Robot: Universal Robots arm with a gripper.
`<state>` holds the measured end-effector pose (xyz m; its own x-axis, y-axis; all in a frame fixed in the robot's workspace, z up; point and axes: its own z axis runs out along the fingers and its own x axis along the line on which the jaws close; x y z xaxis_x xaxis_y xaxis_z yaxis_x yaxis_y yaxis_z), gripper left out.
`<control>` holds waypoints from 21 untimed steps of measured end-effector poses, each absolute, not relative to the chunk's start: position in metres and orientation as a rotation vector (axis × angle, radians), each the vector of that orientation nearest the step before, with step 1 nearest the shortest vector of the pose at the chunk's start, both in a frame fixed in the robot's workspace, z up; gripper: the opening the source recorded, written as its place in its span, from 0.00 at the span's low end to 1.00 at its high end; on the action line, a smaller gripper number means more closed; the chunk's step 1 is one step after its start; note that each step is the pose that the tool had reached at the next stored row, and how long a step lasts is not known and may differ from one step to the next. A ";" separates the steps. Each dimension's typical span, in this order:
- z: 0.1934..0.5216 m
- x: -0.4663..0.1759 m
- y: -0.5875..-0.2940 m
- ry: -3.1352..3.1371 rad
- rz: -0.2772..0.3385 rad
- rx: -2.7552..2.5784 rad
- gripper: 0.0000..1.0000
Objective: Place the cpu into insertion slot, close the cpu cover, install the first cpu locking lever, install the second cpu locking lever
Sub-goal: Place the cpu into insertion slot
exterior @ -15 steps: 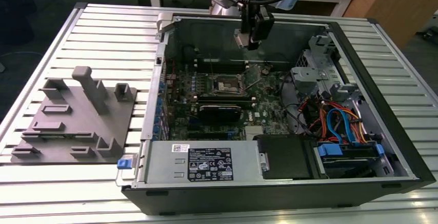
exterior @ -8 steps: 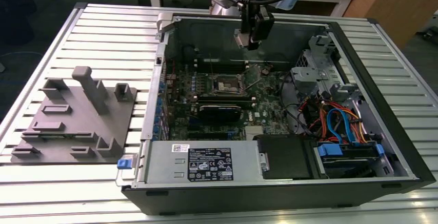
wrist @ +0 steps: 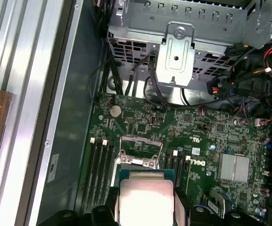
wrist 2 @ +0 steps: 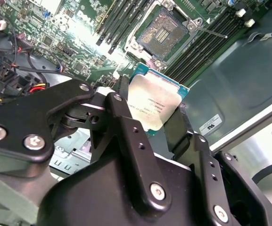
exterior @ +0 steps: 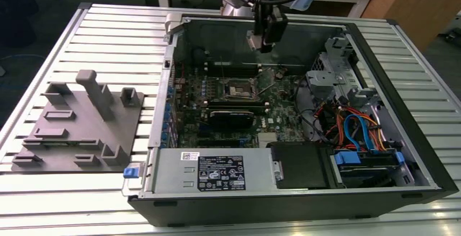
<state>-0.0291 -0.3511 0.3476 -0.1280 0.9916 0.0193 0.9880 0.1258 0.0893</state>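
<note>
A: Where does the gripper (exterior: 265, 44) stand in the exterior view?
B: Inside the open case (exterior: 374, 52), at twelve o'clock from the insertion slot (exterior: 236, 88). At six o'clock, a white label (exterior: 221, 173) on the power supply bears print, left unread.
A: And the second wrist view?
B: Its fingers (wrist 2: 126, 127) clamp the cpu (wrist 2: 153, 104) by two opposite edges. The insertion slot's contacts lie bare. The cpu's top and a wall sticker (wrist 2: 210, 124) carry small print.
A: The first wrist view?
B: The cpu hangs just short of the insertion slot. A tilted or off-square descent would likely bend contacts, and an edge grip might slip.
</note>
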 end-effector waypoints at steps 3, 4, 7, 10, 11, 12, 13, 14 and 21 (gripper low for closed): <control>0.347 -0.029 -0.351 2.294 0.123 2.076 0.54; 0.347 -0.029 -0.351 2.290 0.123 2.079 0.54; 0.347 -0.029 -0.351 2.286 0.122 2.084 0.54; 0.347 -0.029 -0.351 2.284 0.122 2.086 0.54; 0.347 -0.029 -0.351 2.284 0.122 2.086 0.54; 0.347 -0.029 -0.351 2.284 0.122 2.086 0.54; 0.347 -0.029 -0.351 2.284 0.122 2.086 0.54; 0.347 -0.029 -0.351 2.284 0.122 2.086 0.54; 0.344 -0.029 -0.351 2.283 0.123 2.087 0.54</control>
<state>-0.0294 -0.3507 0.3441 -0.0900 0.9958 0.0195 0.9921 0.0879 0.0893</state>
